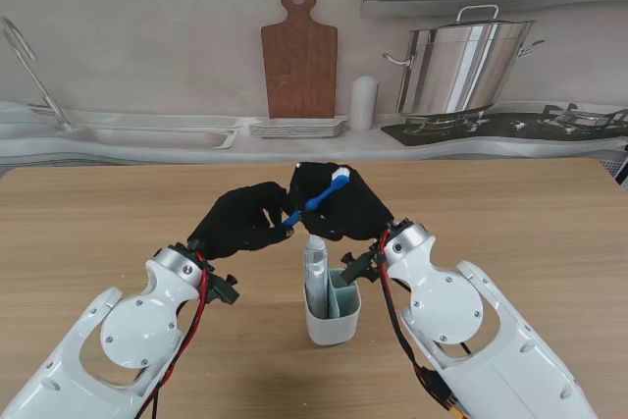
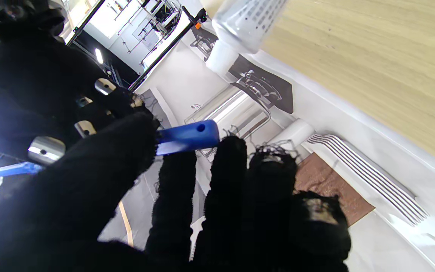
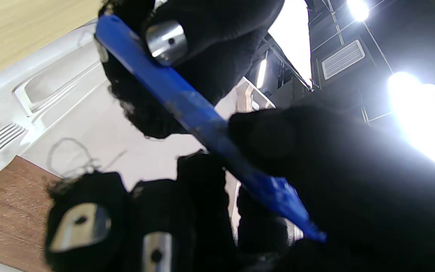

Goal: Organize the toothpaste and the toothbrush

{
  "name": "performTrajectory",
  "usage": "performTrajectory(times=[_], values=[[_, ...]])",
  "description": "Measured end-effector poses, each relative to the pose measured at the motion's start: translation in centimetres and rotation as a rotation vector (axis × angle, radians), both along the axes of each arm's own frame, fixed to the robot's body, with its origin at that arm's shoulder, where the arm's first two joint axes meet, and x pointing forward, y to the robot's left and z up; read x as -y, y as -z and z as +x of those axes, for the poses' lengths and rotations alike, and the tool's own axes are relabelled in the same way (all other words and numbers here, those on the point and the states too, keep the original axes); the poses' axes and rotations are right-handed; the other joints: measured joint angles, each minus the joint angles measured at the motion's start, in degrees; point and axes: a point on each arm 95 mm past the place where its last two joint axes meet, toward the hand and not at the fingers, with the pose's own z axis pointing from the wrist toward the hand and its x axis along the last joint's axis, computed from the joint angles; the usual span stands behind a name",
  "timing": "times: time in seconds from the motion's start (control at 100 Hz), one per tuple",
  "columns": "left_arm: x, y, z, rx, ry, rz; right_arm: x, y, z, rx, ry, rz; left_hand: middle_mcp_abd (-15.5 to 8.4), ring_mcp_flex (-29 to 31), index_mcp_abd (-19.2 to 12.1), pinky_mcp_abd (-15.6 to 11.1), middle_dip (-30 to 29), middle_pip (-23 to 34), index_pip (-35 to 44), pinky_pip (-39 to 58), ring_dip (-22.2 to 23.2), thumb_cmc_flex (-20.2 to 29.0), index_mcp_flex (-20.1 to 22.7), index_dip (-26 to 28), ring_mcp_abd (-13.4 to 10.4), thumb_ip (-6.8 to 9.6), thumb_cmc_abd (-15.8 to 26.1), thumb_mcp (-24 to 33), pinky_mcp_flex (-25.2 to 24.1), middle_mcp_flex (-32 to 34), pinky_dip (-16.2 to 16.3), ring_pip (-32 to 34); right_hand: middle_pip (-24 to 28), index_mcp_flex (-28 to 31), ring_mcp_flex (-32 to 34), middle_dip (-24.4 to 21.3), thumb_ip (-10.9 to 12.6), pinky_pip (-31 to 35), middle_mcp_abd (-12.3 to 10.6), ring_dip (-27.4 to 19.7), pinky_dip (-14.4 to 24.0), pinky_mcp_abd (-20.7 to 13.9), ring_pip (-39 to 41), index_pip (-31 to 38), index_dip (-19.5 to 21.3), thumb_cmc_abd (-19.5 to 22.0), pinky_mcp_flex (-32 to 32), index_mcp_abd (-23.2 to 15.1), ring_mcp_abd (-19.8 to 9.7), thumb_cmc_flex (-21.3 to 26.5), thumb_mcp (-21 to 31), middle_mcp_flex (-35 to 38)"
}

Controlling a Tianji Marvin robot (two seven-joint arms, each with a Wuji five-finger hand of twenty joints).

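Observation:
A blue toothbrush (image 1: 312,203) with a white bristle head is held in the air between both hands, tilted, head up and to the right. My left hand (image 1: 240,221) pinches its handle end (image 2: 189,136) with the thumb. My right hand (image 1: 343,208) grips the shaft (image 3: 187,105) between thumb and fingers, nearer the head. Just nearer to me than the hands stands a white holder cup (image 1: 332,321) on the table. A pale toothpaste tube (image 1: 316,267) stands upright in it, cap up; the same tube (image 2: 247,19) shows in the left wrist view.
The wooden table (image 1: 510,223) spreads to both sides of the cup. Behind its far edge is a kitchen backdrop with a cutting board (image 1: 299,56), a steel pot (image 1: 461,66) and a sink (image 1: 147,134).

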Motion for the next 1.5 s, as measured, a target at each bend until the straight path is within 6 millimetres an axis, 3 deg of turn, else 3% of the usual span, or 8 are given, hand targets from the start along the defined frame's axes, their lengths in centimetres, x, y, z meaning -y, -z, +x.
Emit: performTrajectory(times=[0.16, 0.23, 0.32, 0.36, 0.43, 0.46, 0.65, 1.5], values=[[-0.22, 0.03, -0.01, 0.009, -0.005, 0.014, 0.09, -0.15, 0.03, 0.003, 0.003, 0.003, 1.0, -7.1, 2.0, 4.6, -3.7, -5.9, -6.4, -10.4, -1.7, -2.6, -4.3, 1.1, 2.6, 4.98, 7.3, -8.4, -9.7, -7.0, 2.2, -9.8, 0.2, 1.2, 0.0, 0.0, 1.8, 0.2, 0.0, 0.0, 0.0, -0.2, 0.2, 0.0, 0.4, 0.0, 0.0, 0.0, 0.0, -0.1, -0.2, 0.0], [-0.3, 0.01, -0.02, 0.016, -0.004, 0.021, 0.12, -0.17, 0.04, 0.003, 0.004, 0.004, 1.6, -11.1, 2.3, 6.4, -5.7, -8.7, -9.0, -17.6, -4.9, -2.6, -6.7, 0.4, 3.5, 4.97, 8.4, -10.5, -15.2, -10.3, 2.2, -15.9, 0.6, 1.8, 0.0, 0.0, 14.5, 0.6, 0.0, 0.0, 0.1, -0.2, 0.5, 0.0, 0.4, 1.9, 0.0, 0.0, 0.0, -0.1, -5.6, 0.1], [-0.41, -0.02, -0.01, 0.025, 0.001, 0.023, 0.15, -0.17, 0.06, 0.002, 0.006, 0.004, 2.1, -17.3, 2.4, 10.2, -8.3, -12.1, -12.7, -27.4, -11.6, -3.1, -8.2, -2.2, 4.9, 4.98, 9.2, -12.4, -21.8, -14.8, 0.6, -25.6, 0.8, 2.0, 0.1, 0.0, 21.3, 0.8, 0.0, 0.0, 0.1, -0.2, 1.1, -0.2, 0.5, 5.2, 0.0, -0.1, 0.1, -1.4, -8.8, 0.5], [-0.45, -0.03, 0.0, 0.028, 0.004, 0.024, 0.16, -0.15, 0.06, 0.002, 0.007, 0.004, 2.2, -19.2, 2.4, 11.1, -9.6, -13.3, -14.3, -30.3, -14.8, -4.3, -8.6, -3.3, 5.3, 4.98, 9.8, -14.2, -24.1, -16.4, -0.6, -28.6, 0.8, 0.0, 0.1, 0.0, 24.6, 0.9, 0.0, 0.0, 0.1, -0.2, 1.2, -2.3, 1.0, 19.9, 0.1, 0.1, 0.1, -13.3, -7.0, 1.0], [-0.48, -0.07, -0.02, 0.034, 0.012, 0.025, 0.22, -0.13, 0.07, 0.001, 0.01, 0.003, 2.4, -21.7, 2.6, 11.9, -11.2, -16.0, -17.0, -35.7, -19.5, -5.2, -10.9, -5.2, 5.8, 4.98, 9.8, -16.4, -27.0, -17.8, -3.0, -33.1, 0.5, 3.5, 0.4, 0.0, 21.6, 1.2, 0.3, 0.0, 0.1, -0.3, 1.7, -1.3, 0.3, 74.0, 0.5, 0.9, 0.8, -40.1, -5.3, 2.0], [-0.49, -0.06, -0.02, 0.035, 0.014, 0.025, 0.27, -0.15, 0.1, 0.001, 0.011, 0.003, 2.5, -22.5, 2.6, 12.3, -12.4, -16.1, -18.0, -37.6, -21.6, -5.3, -11.6, -6.0, 5.9, 4.98, 10.4, -17.0, -28.1, -18.4, -4.1, -34.8, 0.2, 3.7, 0.5, 0.0, 21.4, 1.2, 0.2, 0.1, 0.1, -0.3, 1.7, -1.0, 0.3, 81.0, 0.5, 0.8, 0.8, -43.0, -5.0, 2.4], [-0.65, 0.08, 0.05, 0.038, 0.018, 0.032, 0.31, -0.17, 0.11, 0.0, 0.012, 0.003, 3.0, -26.5, 3.4, 13.1, -16.5, -19.6, -21.4, -45.1, -28.8, -5.1, -12.3, -8.7, 6.9, 4.98, 11.4, -20.4, -31.7, -21.0, -8.9, -41.3, 0.0, 4.2, 0.6, 0.0, 21.2, 1.6, 0.1, 0.2, 0.3, -0.3, 1.7, -0.8, 0.3, 81.5, 0.6, 0.8, 0.8, -44.0, -4.7, 3.2], [-0.79, 0.24, 0.17, 0.051, 0.013, 0.038, 0.99, -0.94, 0.71, 0.032, 0.072, 0.0, 4.0, -28.7, 3.9, 13.2, -16.8, -19.7, -23.0, -47.3, -30.3, -4.5, -15.2, -9.7, 7.1, 4.98, 14.0, -22.0, -33.2, -24.4, -10.4, -42.1, -0.1, 6.5, 0.7, 0.9, 23.0, 2.4, -0.1, 1.5, 0.8, -0.3, 2.2, -1.2, 1.7, 81.5, 0.6, 0.0, 0.8, -44.0, -3.7, 3.8]])
